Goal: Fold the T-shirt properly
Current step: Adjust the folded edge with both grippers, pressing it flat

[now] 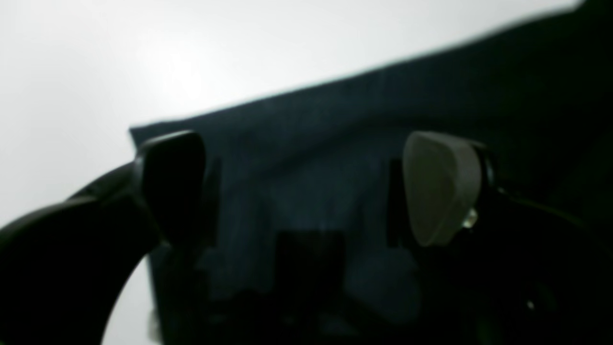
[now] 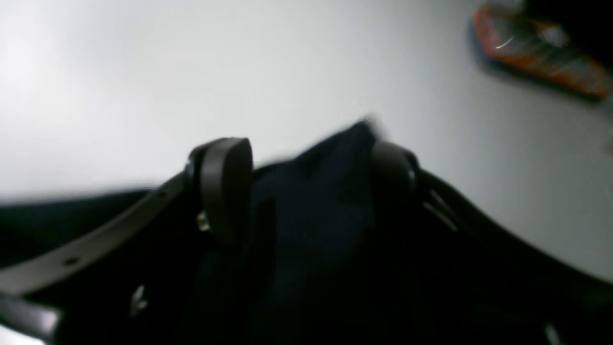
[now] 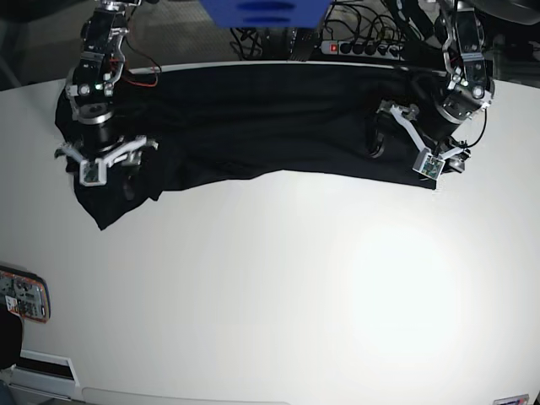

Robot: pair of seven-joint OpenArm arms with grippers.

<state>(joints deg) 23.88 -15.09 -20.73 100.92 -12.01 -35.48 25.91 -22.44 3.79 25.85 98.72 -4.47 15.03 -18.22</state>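
The black T-shirt lies spread in a long band across the far part of the white table. My left gripper stands at the band's right end, well above the cloth. In the left wrist view its fingers are wide apart, and the left gripper is open with the T-shirt lying flat behind it. My right gripper hovers over the band's left end. It is also open, with a corner of the T-shirt showing between its fingers.
An orange and black device lies at the table's left edge and also shows in the right wrist view. A power strip and cables sit behind the table, next to a blue object. Bare white table fills the near side.
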